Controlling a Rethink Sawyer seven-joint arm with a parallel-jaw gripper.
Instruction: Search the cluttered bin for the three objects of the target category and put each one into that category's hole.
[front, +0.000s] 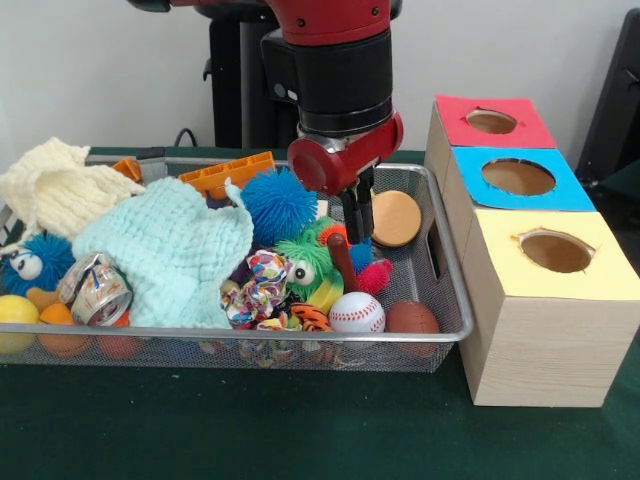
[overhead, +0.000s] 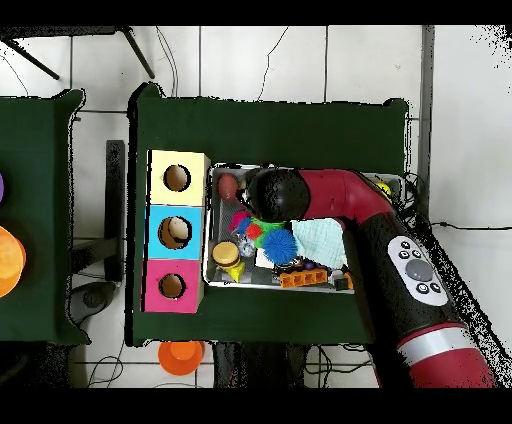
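Note:
The wire mesh bin (front: 448, 330) is full of toys. My gripper (front: 356, 228) hangs low over its right part, between a blue puffer ball (front: 278, 203) and a tan round disc (front: 396, 218), just above a green fuzzy toy (front: 305, 265). It is shut. No tan and orange-brown plush toy shows; only an orange striped piece (front: 312, 318) peeks out by the baseball (front: 356, 312). The red-topped box's hole (front: 491, 121) is at the far right. In the overhead view the arm (overhead: 300, 195) covers the bin (overhead: 212, 240), and the hole (overhead: 172, 286) shows.
A mint knitted cloth (front: 170, 250) and a cream one (front: 55, 185) cover the bin's left half. A crushed can (front: 95, 292), a brown ball (front: 411, 318) and orange blocks (front: 228, 172) lie around. The blue-topped hole (front: 518, 177) and yellow-topped hole (front: 556, 251) stand nearer.

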